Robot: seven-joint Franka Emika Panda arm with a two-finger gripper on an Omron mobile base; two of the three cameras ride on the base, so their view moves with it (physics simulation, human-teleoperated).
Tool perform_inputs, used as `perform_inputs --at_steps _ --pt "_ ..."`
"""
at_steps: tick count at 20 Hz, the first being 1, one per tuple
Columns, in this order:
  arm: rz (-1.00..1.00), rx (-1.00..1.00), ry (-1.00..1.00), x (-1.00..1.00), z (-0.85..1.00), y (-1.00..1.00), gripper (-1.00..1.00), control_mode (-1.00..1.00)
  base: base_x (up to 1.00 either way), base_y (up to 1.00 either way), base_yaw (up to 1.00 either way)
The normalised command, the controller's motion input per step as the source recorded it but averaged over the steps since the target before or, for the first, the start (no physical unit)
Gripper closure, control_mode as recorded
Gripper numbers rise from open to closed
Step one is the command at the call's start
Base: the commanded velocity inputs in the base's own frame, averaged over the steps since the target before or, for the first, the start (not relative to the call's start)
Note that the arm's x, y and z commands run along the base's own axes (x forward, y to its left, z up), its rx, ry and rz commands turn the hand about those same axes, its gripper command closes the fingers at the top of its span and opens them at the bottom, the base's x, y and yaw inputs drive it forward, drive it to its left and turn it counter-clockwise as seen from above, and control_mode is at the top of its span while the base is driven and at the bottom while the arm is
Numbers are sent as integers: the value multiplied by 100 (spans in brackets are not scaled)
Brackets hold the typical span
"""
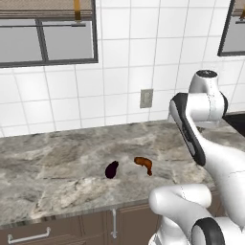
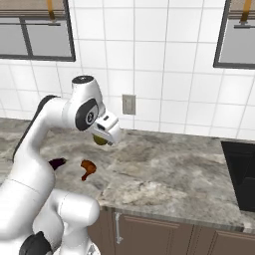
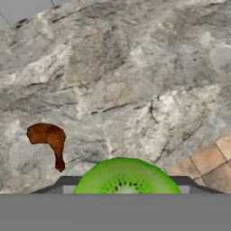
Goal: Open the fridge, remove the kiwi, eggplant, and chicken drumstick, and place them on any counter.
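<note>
We find the gripper (image 2: 103, 140) poised above the counter (image 1: 57, 162), its jaws clamped on the kiwi (image 3: 127, 177) — the hand view shows the green cut face of the fruit seated between the two dark finger tips, and the right base view shows its olive skin just under the white hand. The kiwi is held clear of the stone, not resting on it.

We note two of the foods lying on the marbled worktop. The eggplant (image 1: 111, 169), dark and glossy, sits towards the front half of the surface; the chicken drumstick (image 1: 143, 164) lies just beside it to the right in the left base view, apart and not touching. In the hand view the drumstick appears to the left of the held kiwi, thick end uppermost in that view, bone end pointing down.

Below the counter edge we record dark brown cabinet fronts (image 2: 164, 234) with metal handles. Behind it — white wall tile (image 1: 124, 57), an outlet plate (image 1: 146, 98) and dark-framed windows (image 1: 45, 43).
</note>
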Motion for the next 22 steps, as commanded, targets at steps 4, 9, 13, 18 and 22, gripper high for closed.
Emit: perform_inputs --at_steps 4,9,13,18,22 --pt "0 9 5 99 -100 -18 100 -100 0 0 0" --pt "0 5 9 98 -100 -5 100 -100 0 0 0" --pt "0 0 11 89 -83 0 100 -100 0 0 0" --pt "-2 0 15 46 -46 0 100 -100 0 0 0" --pt "0 0 14 3 -27 0 100 -100 0 0 0"
